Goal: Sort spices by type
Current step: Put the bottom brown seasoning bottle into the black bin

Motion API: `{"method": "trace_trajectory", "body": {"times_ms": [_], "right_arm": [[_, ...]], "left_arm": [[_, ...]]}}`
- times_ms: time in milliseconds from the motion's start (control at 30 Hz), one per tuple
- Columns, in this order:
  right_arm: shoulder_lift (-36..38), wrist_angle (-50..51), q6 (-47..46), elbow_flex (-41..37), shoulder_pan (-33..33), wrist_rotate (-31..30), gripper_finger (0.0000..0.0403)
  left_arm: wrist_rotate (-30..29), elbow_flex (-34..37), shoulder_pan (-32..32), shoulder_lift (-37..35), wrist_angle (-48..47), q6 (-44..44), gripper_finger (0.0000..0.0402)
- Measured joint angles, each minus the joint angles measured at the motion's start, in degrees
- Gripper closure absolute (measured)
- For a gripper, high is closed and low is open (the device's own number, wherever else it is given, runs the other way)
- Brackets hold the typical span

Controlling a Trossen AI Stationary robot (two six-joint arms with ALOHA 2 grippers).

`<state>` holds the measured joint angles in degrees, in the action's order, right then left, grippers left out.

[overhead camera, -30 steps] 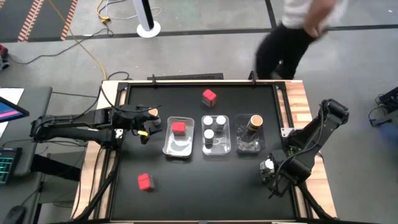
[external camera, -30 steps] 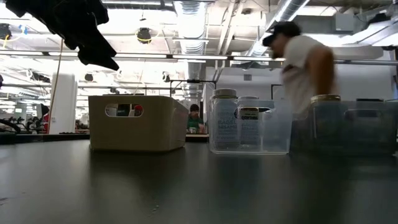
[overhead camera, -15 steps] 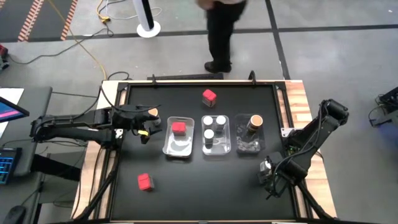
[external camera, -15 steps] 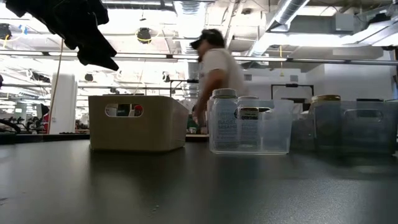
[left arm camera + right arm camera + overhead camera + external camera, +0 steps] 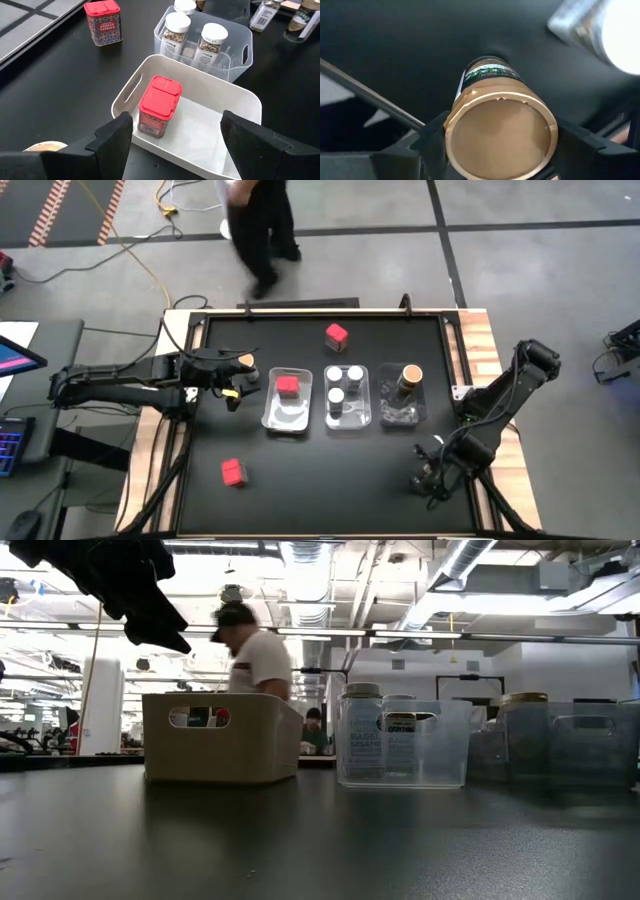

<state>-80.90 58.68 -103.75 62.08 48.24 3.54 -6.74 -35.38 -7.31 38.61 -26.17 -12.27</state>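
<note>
Now the right claw has its two dark fingers closed on the sides of a gold-lidded jar. In the right wrist view the jar's lid faces the camera, so its long side points away, out past the fingers. From above, this claw is low on the black desk, toward the near right corner from the white tray, with plenty of bare desk around it.

The left claw is open wide and holds nothing. It sits just left of the white tray.

One red box stands upright inside the white tray. Right of that tray is a clear tray with white-lidded jars, all upright. Right of that, another clear tray holds a brown-lidded jar.

A second red box stands alone toward the far edge from the white tray. A third red box sits toward the near left corner, with open desk on every side.
</note>
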Motion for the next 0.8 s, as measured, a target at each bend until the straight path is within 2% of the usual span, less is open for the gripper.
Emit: {"method": "trace_trajectory", "body": {"times_ms": [433,600,800], "right_arm": [[0.0,-1.65,38.11,5.43,-10.07,-0.05,0.0106],[0.0,-1.88,61.25,6.3,-13.15,-0.53,0.0106],[-3.31,-0.94,83.56,6.34,-16.94,-0.53,0.0106]], "left_arm": [[0.0,0.0,0.0,0.0,-0.02,0.0,0.0111],[0.0,0.0,-0.01,0.0,-0.04,0.0,0.0111],[0.0,0.0,-0.02,0.02,-0.11,0.61,0.0111]]}}
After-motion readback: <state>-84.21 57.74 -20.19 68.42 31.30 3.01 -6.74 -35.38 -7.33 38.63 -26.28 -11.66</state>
